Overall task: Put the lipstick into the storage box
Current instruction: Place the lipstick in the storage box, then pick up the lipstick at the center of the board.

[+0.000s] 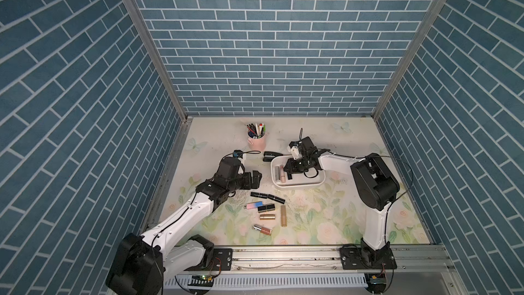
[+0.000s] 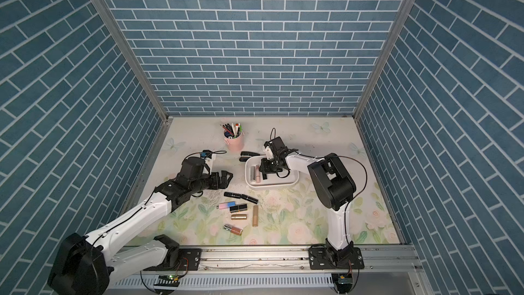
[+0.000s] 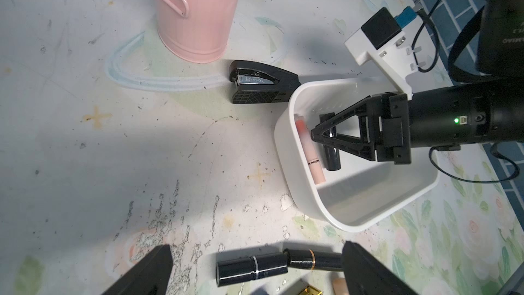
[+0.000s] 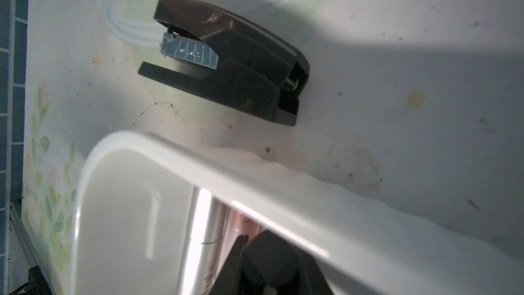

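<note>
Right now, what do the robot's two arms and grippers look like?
The left arm and right arm have white link shells, black joint housings and thin black cables alongside. The left gripper and right gripper are black with triangular truss fingers; white brackets carry black wrist cameras.

The storage box (image 3: 281, 148) is smooth white plastic with a soft gloss, and highlights run along its rim. Inside it, the dark lipstick (image 3: 332, 156) has a shiny, near-black shell. The pink tube (image 3: 307, 148) looks like satin plastic with printed lettering, and the silver tube (image 4: 204, 222) is mirror-bright. The pink pen cup (image 3: 198, 15) looks like painted sheet metal, faintly ribbed and semi-gloss. The stapler (image 3: 263, 86) is glossy black plastic around a bare metal magazine. The floral table cover (image 3: 85, 166) is matt, scuffed and scratched. On it, one glossy black lipstick (image 3: 252, 268) has a silver band and the other (image 3: 312, 259) a gold one. The front rail (image 1: 283, 255) is dull aluminium.
</note>
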You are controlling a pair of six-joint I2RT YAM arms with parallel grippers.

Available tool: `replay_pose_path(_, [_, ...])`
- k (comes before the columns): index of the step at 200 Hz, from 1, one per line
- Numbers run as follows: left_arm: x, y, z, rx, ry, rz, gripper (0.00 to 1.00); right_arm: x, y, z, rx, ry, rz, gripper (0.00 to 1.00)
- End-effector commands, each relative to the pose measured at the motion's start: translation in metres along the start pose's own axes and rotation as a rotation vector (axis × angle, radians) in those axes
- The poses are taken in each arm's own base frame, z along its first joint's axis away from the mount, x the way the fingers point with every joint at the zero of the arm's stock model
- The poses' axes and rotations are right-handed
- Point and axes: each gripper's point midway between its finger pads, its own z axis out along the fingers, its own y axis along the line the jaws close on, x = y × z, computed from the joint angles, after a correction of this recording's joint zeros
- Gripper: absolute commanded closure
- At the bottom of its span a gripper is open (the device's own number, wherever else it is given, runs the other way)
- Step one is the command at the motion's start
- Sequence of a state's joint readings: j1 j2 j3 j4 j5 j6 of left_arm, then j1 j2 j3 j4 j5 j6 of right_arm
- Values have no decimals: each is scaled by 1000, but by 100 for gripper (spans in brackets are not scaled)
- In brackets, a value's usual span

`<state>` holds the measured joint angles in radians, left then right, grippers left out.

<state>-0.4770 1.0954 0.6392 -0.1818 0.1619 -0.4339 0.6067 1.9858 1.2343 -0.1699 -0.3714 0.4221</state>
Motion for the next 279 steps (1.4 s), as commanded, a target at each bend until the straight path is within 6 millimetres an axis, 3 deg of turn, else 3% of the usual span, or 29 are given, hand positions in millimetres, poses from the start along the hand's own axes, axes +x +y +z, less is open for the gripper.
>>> replay_pose_path(1, [5,3,3,-4,13,6,1,0,-2,6,9,11,4,69])
replay_pose_path(71, [3,2,3,-1,10,5,0,-3,1,0,10,-1,-3,63])
replay_pose_path(123, [-5,-12,-2,71,-18,16,0,-29,24,-46,45,-108,-58,58])
replay_pose_path(147, [-9,-23,-6,125,-40,26,0,-25,45,-66,79,-119,-113,54])
replay_pose_path(167, [-11,-31,-12,173,-64,31,0,-7,64,-78,108,-106,-158,51])
replay_pose_path(185, [-11,-37,-19,218,-87,35,1,22,78,-80,117,-65,-183,49])
replay_pose_path(228, [-8,-46,-40,283,-151,33,0,91,83,-87,191,-2,-189,46])
replay_pose_path(242, [3,-41,-41,288,-150,30,0,107,88,-88,191,10,-184,45])
replay_pose_path(279, [2,-42,-58,306,-209,19,1,148,93,-74,197,66,-176,45])
